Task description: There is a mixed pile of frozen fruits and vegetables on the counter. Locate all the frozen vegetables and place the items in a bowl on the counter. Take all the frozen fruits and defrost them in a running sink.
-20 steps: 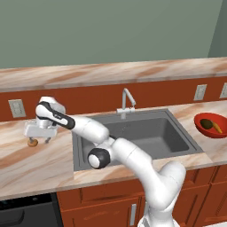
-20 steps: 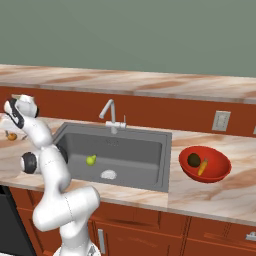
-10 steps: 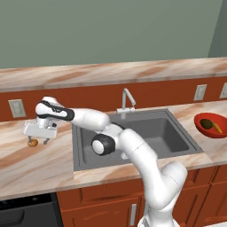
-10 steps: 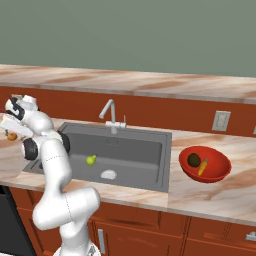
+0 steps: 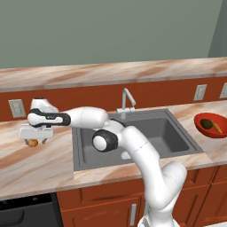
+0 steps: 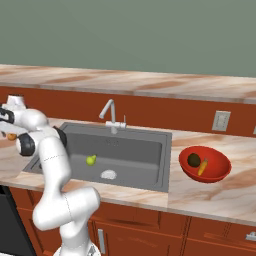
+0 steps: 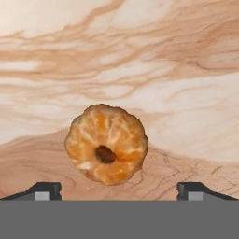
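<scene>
The arm (image 5: 133, 142) has folded further left over the counter (image 5: 26, 164) than a second ago, bringing the gripper (image 5: 33, 138) down over the orange fruit (image 7: 106, 144), which lies on the stone left of the sink (image 6: 145, 160). The jaws stand wide open either side of it, gripping nothing. With the green fruit (image 6: 91, 160) in the sink and both vegetables in the bowl (image 6: 216, 172), this looks like the last pick.

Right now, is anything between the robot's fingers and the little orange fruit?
No. In the hand view, just bare counter separates the open gripper from the orange fruit.
</scene>
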